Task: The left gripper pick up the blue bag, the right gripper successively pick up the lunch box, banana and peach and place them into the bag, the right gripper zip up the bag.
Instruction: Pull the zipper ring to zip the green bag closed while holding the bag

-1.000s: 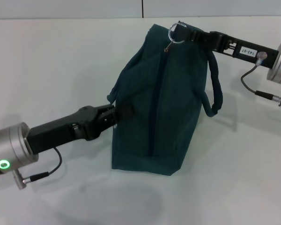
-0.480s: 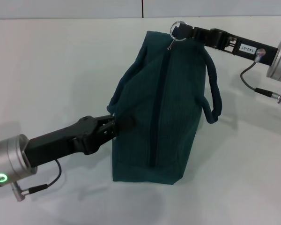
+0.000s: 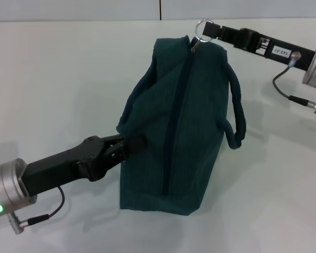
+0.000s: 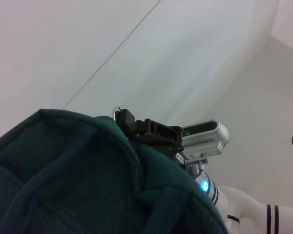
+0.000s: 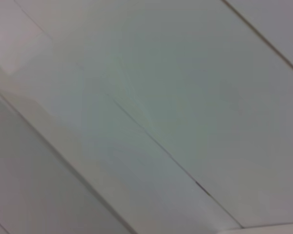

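Since a second ago your blue bag [image 3: 174, 121] has swung: its far end has shifted left and nearer, its near end has slid left, and the zip now runs closed along nearly the whole top, from the near end up to the ring pull [image 3: 202, 27] at the far end. You can see the bag standing on the white table [image 3: 68, 79] in the middle of the scene, leaning with its far end raised. One rope handle [image 3: 237, 110] hangs loose on the right side; the other droops on the left side.

Your right gripper [image 3: 210, 31] has moved right and farther off with the pull; it reaches in from the far right, its fingers pinched on the ring pull at the bag's far top corner. In the left wrist view you see that same claw [image 4: 124, 118] peeking over the bag's far edge.

Your left gripper [image 3: 130, 143] comes in from the near left and has drifted slightly nearer; its fingers are closed on the bag's left side, by the left handle. Its silver cylinder [image 3: 8, 190] shows a green light.

The right wrist view shows only pale, flat surfaces.
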Controlling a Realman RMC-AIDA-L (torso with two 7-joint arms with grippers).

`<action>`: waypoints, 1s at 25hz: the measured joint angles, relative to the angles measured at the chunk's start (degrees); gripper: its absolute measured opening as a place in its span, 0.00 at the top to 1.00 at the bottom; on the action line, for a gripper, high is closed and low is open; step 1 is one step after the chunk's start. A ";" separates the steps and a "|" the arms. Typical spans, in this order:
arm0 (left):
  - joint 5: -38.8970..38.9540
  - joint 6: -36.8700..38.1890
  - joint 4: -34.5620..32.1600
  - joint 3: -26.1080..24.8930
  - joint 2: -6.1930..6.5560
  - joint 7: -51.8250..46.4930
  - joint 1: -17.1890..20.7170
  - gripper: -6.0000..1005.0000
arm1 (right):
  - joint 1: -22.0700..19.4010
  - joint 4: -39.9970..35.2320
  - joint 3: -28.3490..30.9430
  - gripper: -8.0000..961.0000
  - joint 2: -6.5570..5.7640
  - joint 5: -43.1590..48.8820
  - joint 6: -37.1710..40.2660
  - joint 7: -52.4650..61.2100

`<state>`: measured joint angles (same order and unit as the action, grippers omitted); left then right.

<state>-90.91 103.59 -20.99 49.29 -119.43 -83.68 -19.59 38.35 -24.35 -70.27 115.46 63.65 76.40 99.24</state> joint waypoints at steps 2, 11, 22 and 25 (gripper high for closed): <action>-0.04 0.01 0.00 0.15 0.01 -0.02 0.35 0.94 | -0.06 0.15 0.40 0.99 -0.05 -0.02 -0.28 -0.35; 0.04 0.04 -0.33 -0.61 0.36 -0.07 2.70 0.94 | -0.85 -0.03 0.81 0.99 -0.09 -0.06 -1.48 -1.86; 0.33 -0.56 -1.01 -2.77 0.46 -0.11 3.24 0.93 | -1.93 -0.31 1.15 0.99 -0.07 -0.15 0.02 -2.21; 0.52 -0.58 -1.65 -4.58 0.58 -0.57 2.99 0.92 | -2.82 -1.30 1.26 0.99 -0.04 -0.15 0.80 -2.26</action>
<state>-90.39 103.02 -22.64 44.71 -118.85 -84.24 -16.60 35.53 -25.66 -69.01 115.42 63.49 77.20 96.99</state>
